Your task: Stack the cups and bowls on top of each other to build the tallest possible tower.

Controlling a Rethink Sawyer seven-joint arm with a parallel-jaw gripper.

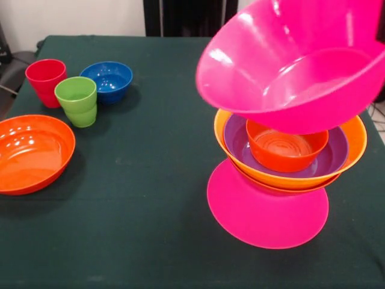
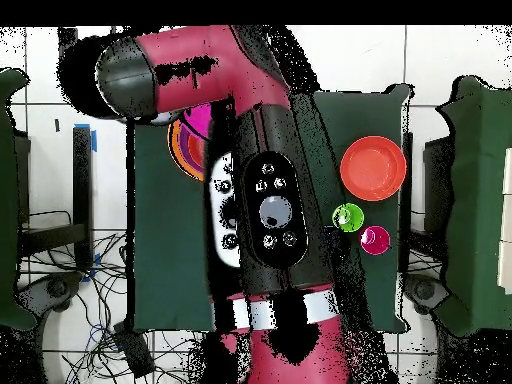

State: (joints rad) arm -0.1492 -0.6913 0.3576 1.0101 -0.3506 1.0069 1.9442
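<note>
Front view: a large hot pink bowl [image 1: 295, 66] hangs tilted in the air, mouth facing up and toward the camera, directly above the tower [image 1: 283, 174] on the right of the worktop [image 1: 150, 198]. The tower reads bottom to top as an upturned hot pink base bowl [image 1: 264, 217], an orange bowl [image 1: 355, 141], a purple bowl [image 1: 240, 141] nested in it and a small red-orange bowl [image 1: 286, 147] inside that. The raised bowl's lower wall sits just above the small bowl; contact cannot be told.

In the overhead view the arm [image 2: 265, 200] covers the gripper, but the jaws are closed on the raised bowl.

Left side of the worktop: red cup [image 1: 46, 79], green cup [image 1: 77, 100] just beside it, small blue bowl [image 1: 108, 79] to their right, and a shallow red-orange bowl [image 1: 30, 153] nearer the camera.

Handling judgement: these look like light, stiff, glossy plastic, likely slippery. The rim is the sensible grip point, pinching the wall edge. The tilted bowl probably needs levelling before release, or it may slide off the stack.
</note>
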